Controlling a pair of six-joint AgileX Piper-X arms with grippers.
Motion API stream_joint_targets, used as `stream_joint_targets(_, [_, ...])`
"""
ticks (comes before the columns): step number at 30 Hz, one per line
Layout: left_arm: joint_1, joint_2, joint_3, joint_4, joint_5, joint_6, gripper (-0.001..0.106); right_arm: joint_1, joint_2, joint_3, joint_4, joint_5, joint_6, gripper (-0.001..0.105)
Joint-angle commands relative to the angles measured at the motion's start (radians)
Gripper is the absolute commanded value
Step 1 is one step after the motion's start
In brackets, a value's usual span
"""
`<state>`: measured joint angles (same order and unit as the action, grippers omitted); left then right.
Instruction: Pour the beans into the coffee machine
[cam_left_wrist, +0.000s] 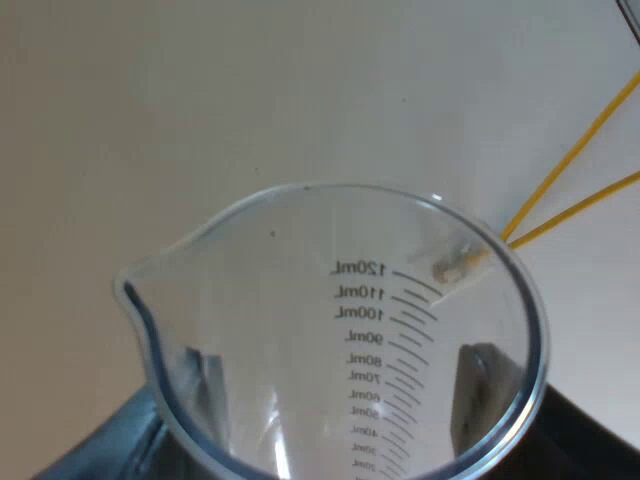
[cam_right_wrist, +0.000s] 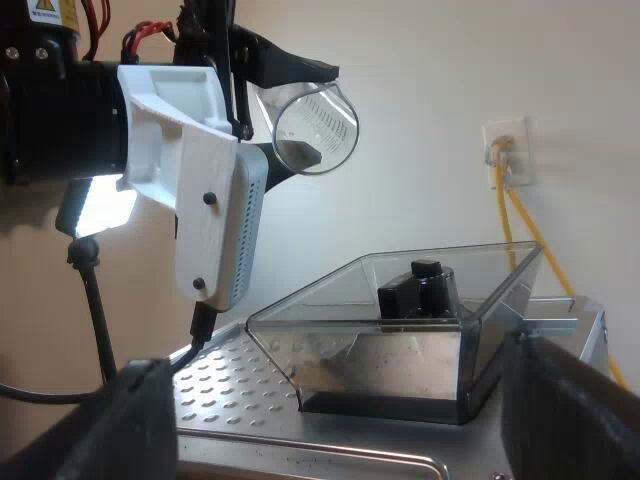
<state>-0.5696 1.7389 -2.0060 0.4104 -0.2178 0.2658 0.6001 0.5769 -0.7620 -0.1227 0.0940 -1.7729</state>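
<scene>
My left gripper (cam_left_wrist: 335, 400) is shut on a clear measuring glass (cam_left_wrist: 340, 330) with ml marks, and its dark fingers (cam_left_wrist: 475, 395) show through the glass wall. I look into the glass's mouth and see no beans inside. In the right wrist view the left gripper (cam_right_wrist: 255, 70) holds the measuring glass (cam_right_wrist: 315, 128) tipped on its side, high above the espresso machine (cam_right_wrist: 230, 385). The bean hopper (cam_right_wrist: 400, 330) on the machine's top is a tinted clear box with a black knob (cam_right_wrist: 425, 285) inside. My right gripper (cam_right_wrist: 335, 400) is open, its fingers short of the hopper.
A plain wall stands behind the machine, with an outlet (cam_right_wrist: 505, 150) and yellow cables (cam_right_wrist: 525, 240) hanging down from it. The yellow cables (cam_left_wrist: 575, 165) also run past the glass's rim. The machine's top is perforated metal beside the hopper.
</scene>
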Motion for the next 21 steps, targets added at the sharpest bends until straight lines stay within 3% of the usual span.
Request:
stream_joint_targets(1, [-0.004, -0.006, -0.009, -0.018, -0.013, -0.044, 0.028, 0.0, -0.009, -0.012, -0.014, 0.0, -0.003, 0.068])
stream_joint_targets(6, [-0.004, -0.006, -0.009, -0.018, -0.019, -0.136, 0.028, 0.0, -0.009, -0.012, -0.014, 0.0, -0.003, 0.068])
stream_joint_targets(9, [-0.004, -0.009, -0.009, -0.016, -0.036, -0.254, 0.028, 0.0, -0.009, -0.012, -0.014, 0.0, -0.003, 0.068])
stream_joint_targets(14, [-0.004, -0.011, -0.009, -0.013, -0.174, -0.513, 0.028, 0.0, -0.009, -0.012, -0.014, 0.0, -0.003, 0.068])
stream_joint_targets(21, [-0.004, -0.011, -0.009, -0.013, -0.323, -0.737, 0.028, 0.0, -0.009, -0.012, -0.014, 0.0, -0.003, 0.068])
